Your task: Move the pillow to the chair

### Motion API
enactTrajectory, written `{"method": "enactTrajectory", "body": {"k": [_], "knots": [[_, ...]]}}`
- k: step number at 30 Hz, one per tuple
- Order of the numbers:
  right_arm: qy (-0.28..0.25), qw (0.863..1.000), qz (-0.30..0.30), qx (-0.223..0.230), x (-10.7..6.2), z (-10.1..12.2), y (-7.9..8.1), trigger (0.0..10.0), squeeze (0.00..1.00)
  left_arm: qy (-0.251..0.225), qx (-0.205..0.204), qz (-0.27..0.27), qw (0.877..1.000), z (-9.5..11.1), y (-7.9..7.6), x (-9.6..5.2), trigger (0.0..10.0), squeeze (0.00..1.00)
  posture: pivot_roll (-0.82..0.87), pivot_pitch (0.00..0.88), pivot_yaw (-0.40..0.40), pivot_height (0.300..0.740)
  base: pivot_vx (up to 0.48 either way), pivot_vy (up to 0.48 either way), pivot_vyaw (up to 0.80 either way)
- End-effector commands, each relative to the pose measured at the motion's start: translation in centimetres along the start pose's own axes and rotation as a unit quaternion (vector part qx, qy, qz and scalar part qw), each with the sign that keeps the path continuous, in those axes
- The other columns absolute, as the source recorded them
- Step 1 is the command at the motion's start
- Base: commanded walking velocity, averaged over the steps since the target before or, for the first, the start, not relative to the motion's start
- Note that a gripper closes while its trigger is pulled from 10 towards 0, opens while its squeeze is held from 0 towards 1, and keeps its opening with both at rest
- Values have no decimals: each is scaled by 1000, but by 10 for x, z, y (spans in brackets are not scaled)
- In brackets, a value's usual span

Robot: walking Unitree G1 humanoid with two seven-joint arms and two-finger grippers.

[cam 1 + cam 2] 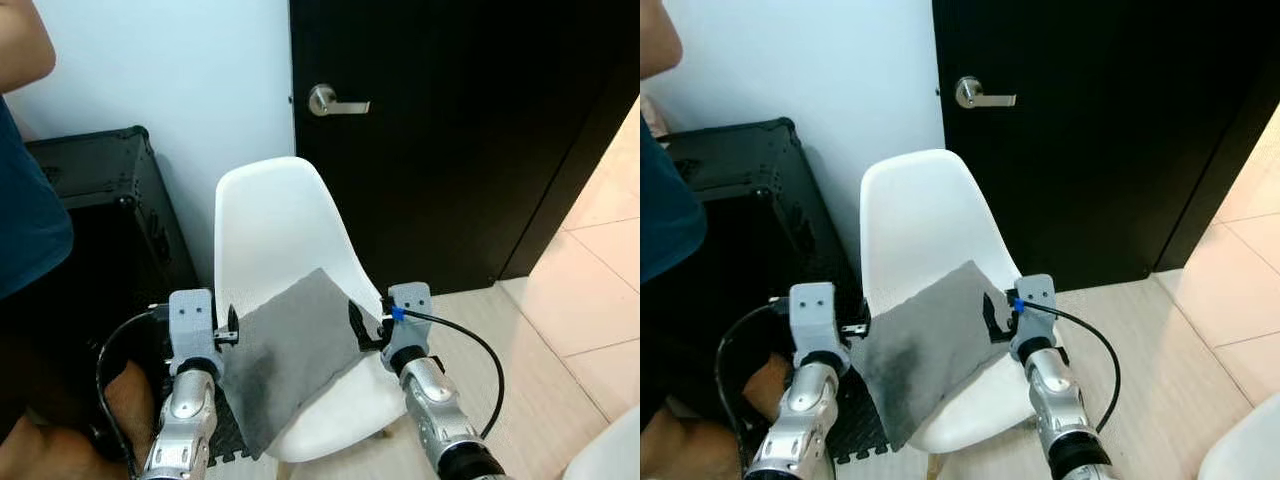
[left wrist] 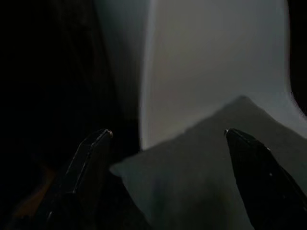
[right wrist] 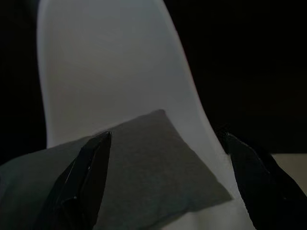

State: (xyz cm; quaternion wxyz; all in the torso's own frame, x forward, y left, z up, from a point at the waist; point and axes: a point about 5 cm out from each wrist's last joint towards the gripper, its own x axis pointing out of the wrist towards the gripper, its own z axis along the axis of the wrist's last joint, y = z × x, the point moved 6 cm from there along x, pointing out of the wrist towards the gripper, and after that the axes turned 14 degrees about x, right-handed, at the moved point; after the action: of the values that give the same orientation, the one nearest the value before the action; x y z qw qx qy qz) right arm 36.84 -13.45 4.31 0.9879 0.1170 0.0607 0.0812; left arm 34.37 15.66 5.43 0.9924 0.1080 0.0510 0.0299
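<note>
Pillow: resting on chair seat, left pincer and right pincer both spread apart beside it (delivery apparently done; withdrawal left).

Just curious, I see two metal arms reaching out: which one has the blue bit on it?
The right arm's gripper, beside the grey pillow; the left gripper carries no blue.
</note>
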Motion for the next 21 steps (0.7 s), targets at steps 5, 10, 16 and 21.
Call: {"method": "enactTrajectory", "body": {"k": [5, 10, 16, 21], "knots": [[38, 999, -27, -6, -6, -18, -12, 10000, 0, 24, 38, 31, 998, -10, 13, -1, 10000, 0, 26, 28, 16, 740, 0, 0, 0], [55, 998, -42, -11, -8, -24, -20, 10000, 0, 31, 52, 6, 998, -19, 9, 0, 10000, 0, 24, 16, 13, 740, 0, 0, -328], [66, 996, -53, -12, -12, -30, -25, 10000, 0, 21, 45, -29, 998, -20, 0, 0, 10000, 0, 19, 1, 12, 740, 0, 0, -768], [71, 996, -57, -4, -13, -34, -24, 10000, 0, 24, 35, -48, 998, -22, -8, -1, 10000, 0, 15, 0, 11, 740, 0, 0, -800]]}}
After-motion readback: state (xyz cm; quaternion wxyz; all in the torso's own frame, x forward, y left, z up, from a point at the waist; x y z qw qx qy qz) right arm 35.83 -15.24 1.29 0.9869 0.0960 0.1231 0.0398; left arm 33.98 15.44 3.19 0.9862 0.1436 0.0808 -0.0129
